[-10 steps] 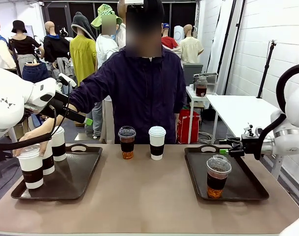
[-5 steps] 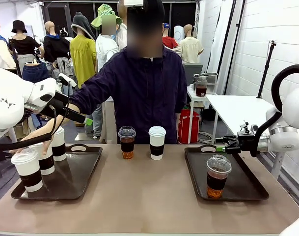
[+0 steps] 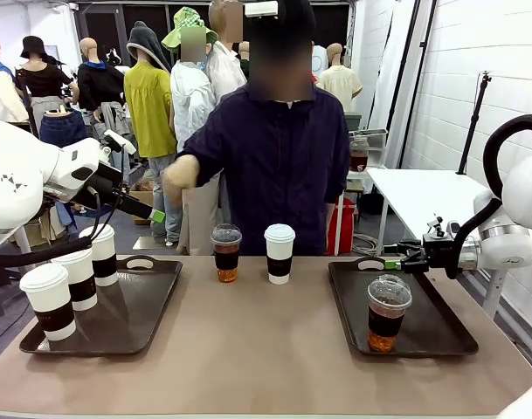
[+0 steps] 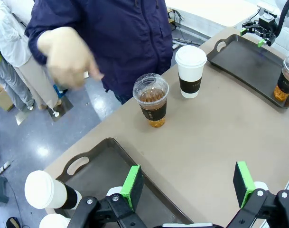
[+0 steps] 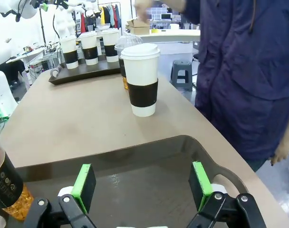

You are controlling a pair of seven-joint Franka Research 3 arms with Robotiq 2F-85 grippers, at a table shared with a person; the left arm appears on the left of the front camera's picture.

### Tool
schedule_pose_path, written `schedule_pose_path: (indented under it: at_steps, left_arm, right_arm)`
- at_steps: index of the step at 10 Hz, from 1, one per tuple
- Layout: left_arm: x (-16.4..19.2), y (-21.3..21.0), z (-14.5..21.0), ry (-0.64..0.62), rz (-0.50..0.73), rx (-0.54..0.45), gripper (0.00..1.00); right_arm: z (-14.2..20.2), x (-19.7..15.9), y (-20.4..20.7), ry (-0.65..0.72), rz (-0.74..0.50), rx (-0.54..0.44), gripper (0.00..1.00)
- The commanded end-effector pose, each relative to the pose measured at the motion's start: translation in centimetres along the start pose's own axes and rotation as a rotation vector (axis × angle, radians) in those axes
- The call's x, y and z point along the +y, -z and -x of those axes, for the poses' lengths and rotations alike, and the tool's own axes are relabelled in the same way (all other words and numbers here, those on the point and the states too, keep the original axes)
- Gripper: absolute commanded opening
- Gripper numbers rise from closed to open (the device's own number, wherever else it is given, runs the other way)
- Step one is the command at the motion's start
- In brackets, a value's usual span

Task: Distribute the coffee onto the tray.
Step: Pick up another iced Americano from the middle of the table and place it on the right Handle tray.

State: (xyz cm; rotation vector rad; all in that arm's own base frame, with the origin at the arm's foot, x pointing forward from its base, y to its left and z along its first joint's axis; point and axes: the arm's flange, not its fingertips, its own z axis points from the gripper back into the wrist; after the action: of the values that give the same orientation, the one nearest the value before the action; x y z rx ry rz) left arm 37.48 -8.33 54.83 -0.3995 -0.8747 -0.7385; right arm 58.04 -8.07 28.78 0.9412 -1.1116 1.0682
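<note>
1. My right tool [image 5: 143,183] hangs open and empty over the right tray [image 3: 436,330], which holds one domed cup [image 3: 387,312]. My left tool [image 4: 188,183] gapes above the left tray [image 3: 134,319], which holds three banded cups [image 3: 78,278].
2. A white cup [image 3: 279,253] and a clear cup [image 3: 225,253] wait mid-surface, unplaced. I'd grip the white one at its band, gently and upright.
3. The surface [image 3: 274,358] is tan. A person [image 3: 279,166] stands across it, and a white brick wall is on the right.

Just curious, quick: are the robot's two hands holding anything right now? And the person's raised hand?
Left gripper: open, holding nothing.
Right gripper: open, holding nothing.
Person's hand: raised and blurred, seemingly empty.
</note>
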Motion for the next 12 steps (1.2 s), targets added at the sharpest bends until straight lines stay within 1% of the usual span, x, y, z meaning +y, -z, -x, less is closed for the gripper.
schedule_pose_path:
  at_steps: [1,3,7,9,12]
  left_arm:
    - [0.1,0.0,0.1,-0.006,0.008,-0.001,1.00]
    - [0.1,0.0,0.1,-0.006,0.008,-0.001,1.00]
    - [0.1,0.0,0.1,-0.006,0.008,-0.001,1.00]
    - [0.1,0.0,0.1,-0.006,0.008,-0.001,1.00]
    - [0.1,0.0,0.1,-0.006,0.008,-0.001,1.00]
  right_arm:
    - [-0.7,-0.8,1.6,-0.016,-0.038,-0.015,1.00]
    - [-1.3,-2.3,5.1,-0.001,-0.104,-0.029,1.00]
    - [-0.4,-4.2,11.6,0.040,-0.221,-0.041,1.00]
    - [-0.5,-4.7,13.2,0.048,-0.188,-0.089,1.00]
    - [-0.6,-4.6,14.2,0.032,-0.202,-0.093,1.00]
